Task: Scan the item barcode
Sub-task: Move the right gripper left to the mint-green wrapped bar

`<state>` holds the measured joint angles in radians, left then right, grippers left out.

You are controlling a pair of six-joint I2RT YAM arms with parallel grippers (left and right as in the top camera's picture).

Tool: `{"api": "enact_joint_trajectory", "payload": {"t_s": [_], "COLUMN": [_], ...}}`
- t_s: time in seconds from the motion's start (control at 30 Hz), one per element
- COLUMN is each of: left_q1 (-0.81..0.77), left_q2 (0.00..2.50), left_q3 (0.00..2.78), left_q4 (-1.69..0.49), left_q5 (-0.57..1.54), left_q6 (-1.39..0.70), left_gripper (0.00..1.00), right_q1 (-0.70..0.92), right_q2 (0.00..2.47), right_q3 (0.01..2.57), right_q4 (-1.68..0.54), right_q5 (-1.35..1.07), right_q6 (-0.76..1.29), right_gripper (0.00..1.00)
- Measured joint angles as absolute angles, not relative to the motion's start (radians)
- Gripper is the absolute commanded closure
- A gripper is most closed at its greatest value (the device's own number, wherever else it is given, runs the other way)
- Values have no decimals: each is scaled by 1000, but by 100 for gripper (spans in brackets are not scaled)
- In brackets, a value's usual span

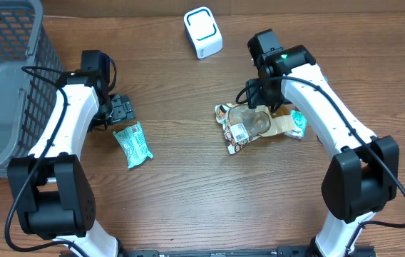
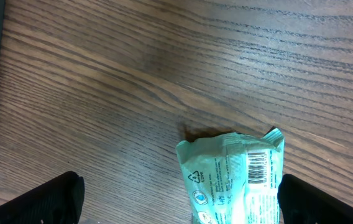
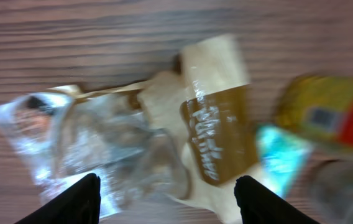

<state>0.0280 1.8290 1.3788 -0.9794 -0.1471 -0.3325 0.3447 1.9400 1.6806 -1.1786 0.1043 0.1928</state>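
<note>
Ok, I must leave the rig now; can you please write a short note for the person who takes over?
Left hand: open, empty, near the green packet, whose barcode faces up.
Right hand: open, empty, over the pile of clear packet, brown packet and teal packet.
White scanner: far side, nothing at it.
Done: cannot tell if any packet was scanned.
Left: pick one packet, show its barcode to the scanner.

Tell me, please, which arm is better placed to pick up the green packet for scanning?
Left, probably. The left gripper hangs open right by the green packet, whose barcode faces up in its wrist view. The right gripper sits farther away, over the other packets.
</note>
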Motion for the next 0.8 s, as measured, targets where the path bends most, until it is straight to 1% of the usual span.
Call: {"api": "enact_joint_trajectory", "payload": {"t_s": [0.2, 0.33, 0.4, 0.57, 0.8], "left_q1": [28, 28, 28, 28, 28], "left_q2": [1829, 1829, 1829, 1829, 1829], "left_q3": [1379, 1379, 1379, 1379, 1379], "left_q4": [-980, -979, -979, -979, -979], "left_q5": [-147, -147, -147, -147, -147], "left_q6": [-333, -333, -333, -332, -333], "left_gripper": [0, 0, 0, 0, 1], "right_q1": [384, 462, 508, 630, 798], "right_q2": [1940, 1940, 1940, 1940, 1941], "right_q3": [1679, 1655, 1631, 1552, 1417], "right_q4": [-1154, -1056, -1000, -834, -516], "right_q5": [-159, -260, -287, -319, -318], "right_q6": [240, 278, 310, 363, 385], "right_gripper": [36, 36, 36, 32, 32]}}
